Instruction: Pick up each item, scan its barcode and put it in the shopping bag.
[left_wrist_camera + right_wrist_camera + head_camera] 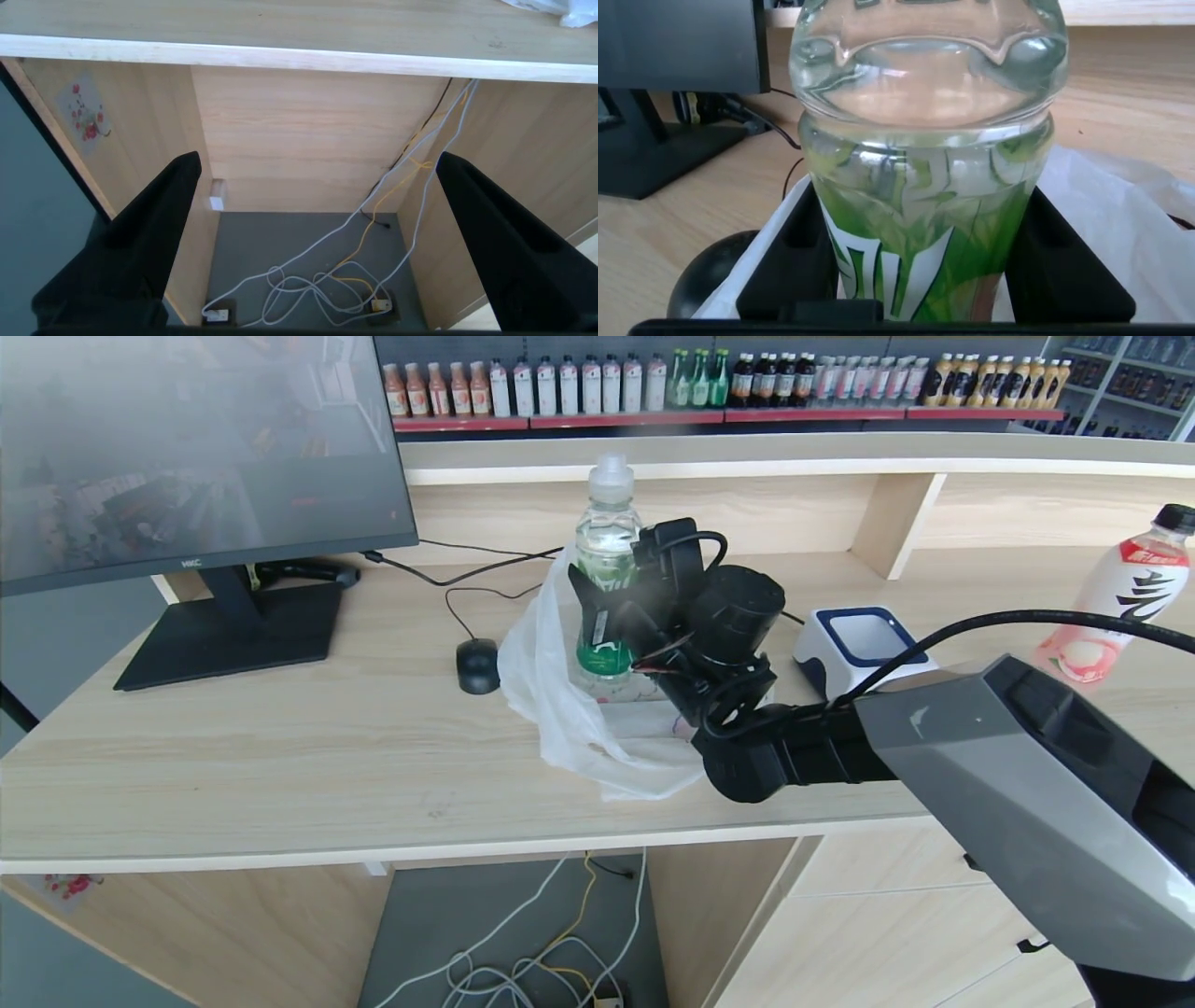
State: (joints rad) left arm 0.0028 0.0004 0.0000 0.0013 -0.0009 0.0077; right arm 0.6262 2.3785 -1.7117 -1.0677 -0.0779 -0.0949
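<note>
One clear green-label plastic bottle (607,537) clamped in right gripper (611,616); floppy white plastic bag (560,719) just below, poss. snag/tip-over.

Clear bottle (605,537), green label, upright (cap on) inside white shopping bag (551,705).

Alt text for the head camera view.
The right end effector grips a green-labelled bottle at a white shopping bag on a wooden counter. A barcode scanner and a pink bottle sit to its right, a monitor to its left.
</note>
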